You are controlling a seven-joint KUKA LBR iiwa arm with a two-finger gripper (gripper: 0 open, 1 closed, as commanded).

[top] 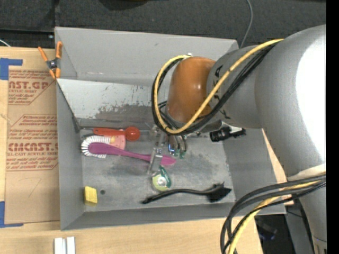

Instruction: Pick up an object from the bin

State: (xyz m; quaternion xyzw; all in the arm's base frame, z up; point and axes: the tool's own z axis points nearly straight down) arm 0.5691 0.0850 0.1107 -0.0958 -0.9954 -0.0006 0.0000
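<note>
Over the pink brush (114, 151), the claw (159, 160), straight down.

Small yellow block (90, 195) sitting alone in the lower-left corner of the bin (132, 52). Black long-handled brush (183, 194) lying along the lower wall, bristles pointing right. Orange-red tool (108, 134) lying near the left wall, farther up.

The dish brush (114, 150) lies centrally, slim brush (185, 194) before it, block (90, 195) at front-left.
</note>
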